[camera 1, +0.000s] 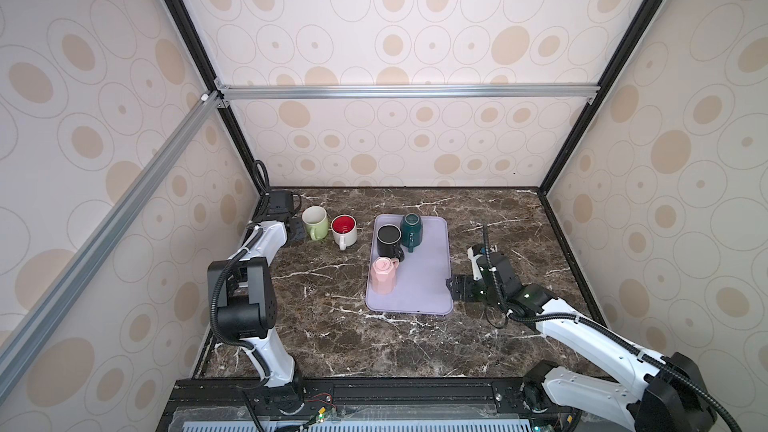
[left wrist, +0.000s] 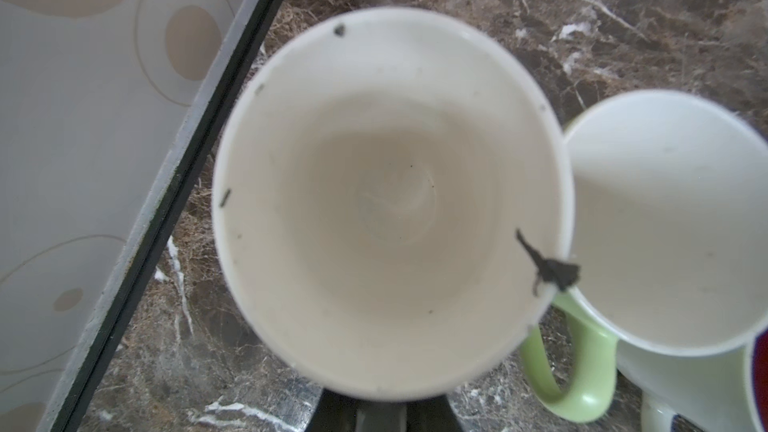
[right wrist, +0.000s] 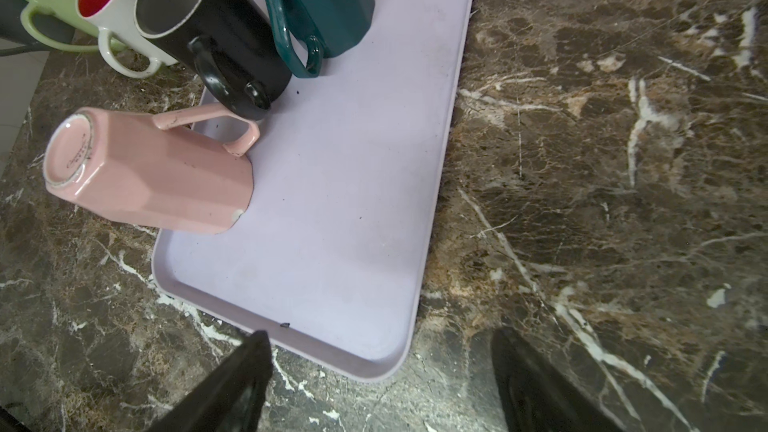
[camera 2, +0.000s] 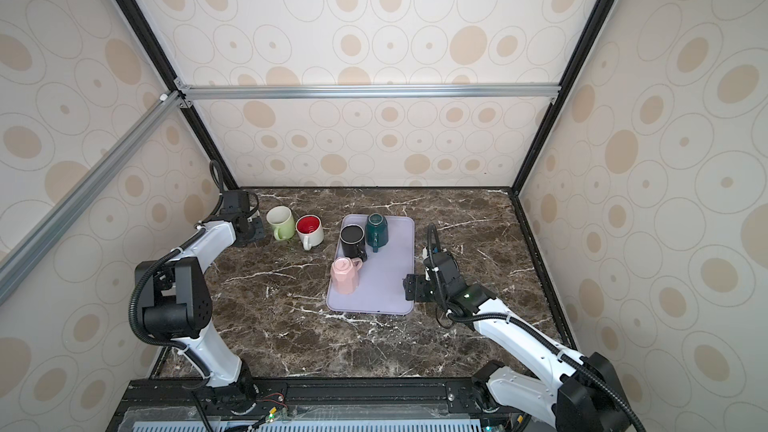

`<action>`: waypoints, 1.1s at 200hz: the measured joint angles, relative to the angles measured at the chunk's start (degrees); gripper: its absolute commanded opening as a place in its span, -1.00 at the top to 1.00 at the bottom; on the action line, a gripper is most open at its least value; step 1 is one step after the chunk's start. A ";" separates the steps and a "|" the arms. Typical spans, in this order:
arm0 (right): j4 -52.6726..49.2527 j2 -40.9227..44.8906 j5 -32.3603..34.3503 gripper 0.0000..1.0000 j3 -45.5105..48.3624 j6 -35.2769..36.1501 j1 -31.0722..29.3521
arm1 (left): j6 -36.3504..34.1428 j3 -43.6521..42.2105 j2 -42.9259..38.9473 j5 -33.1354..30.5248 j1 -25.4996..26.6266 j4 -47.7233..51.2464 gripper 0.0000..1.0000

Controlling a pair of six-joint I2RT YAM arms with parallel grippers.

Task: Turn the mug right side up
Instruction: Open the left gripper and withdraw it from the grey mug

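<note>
Currently the R gripper [camera 1: 452,289] has its jaws spread wide and empty. It sits low over the marble top [camera 1: 332,347], just off the near-right corner of the tray [camera 1: 424,280], fingers aimed across the tray toward the pink mug [right wrist: 153,172].

Judged target: pink mug. Pos.: mouth-down at the tray's left edge, near end, base w/ maker's mark facing up.

Handling (est.):
- Glazed ceramic: rigid, moderately heavy, slippery, and it chips on impact.
- A pale spot at the mouth edge is poss. a chip.
- Faceted walls give flat seats for the pads.

Recommended hold: across two opposite facets at mid-height, clear of the handle [right wrist: 208,118]. The handle points at the black mug [camera 1: 389,241] and sits just beside it, so clearance there is small.

R arm pose: forearm reaches fwd from the near-right base, wrist bent so the fingers slant downward.

L gripper [camera 1: 297,234]: back left, pointing down just beside the green mug [camera 1: 314,222]. It is closed on another mug, whose rim hides most of the fingers in the wrist view.

Also:
- Teal mug [camera 1: 411,226]: mouth-down at the tray's far end.
- Black mug: upright.
- Red-lined mug [camera 1: 344,229]: upright, close beside the green mug.
</note>
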State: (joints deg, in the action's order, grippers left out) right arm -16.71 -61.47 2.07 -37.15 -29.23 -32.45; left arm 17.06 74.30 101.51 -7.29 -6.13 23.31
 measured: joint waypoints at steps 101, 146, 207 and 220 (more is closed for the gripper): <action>-0.33 -2.27 0.70 -0.72 -0.72 0.15 0.33 | 0.92 -1.11 1.66 1.20 -0.02 -1.03 -0.13; -0.39 -3.98 0.50 -0.72 -1.22 0.22 0.37 | 1.51 -1.09 1.64 3.45 -0.11 -1.64 -0.46; -0.92 -5.27 0.44 -0.75 -3.13 0.70 0.66 | 1.55 -7.52 -10.10 7.93 -0.09 -1.42 -0.96; -0.92 -5.70 0.20 -0.80 -3.63 0.96 0.76 | 1.60 -9.53 -14.56 8.41 0.37 -1.38 -0.96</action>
State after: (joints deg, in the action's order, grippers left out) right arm -17.63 -67.18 2.26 -40.77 -28.27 -31.68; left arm 18.65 64.77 86.96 1.13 -5.76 21.93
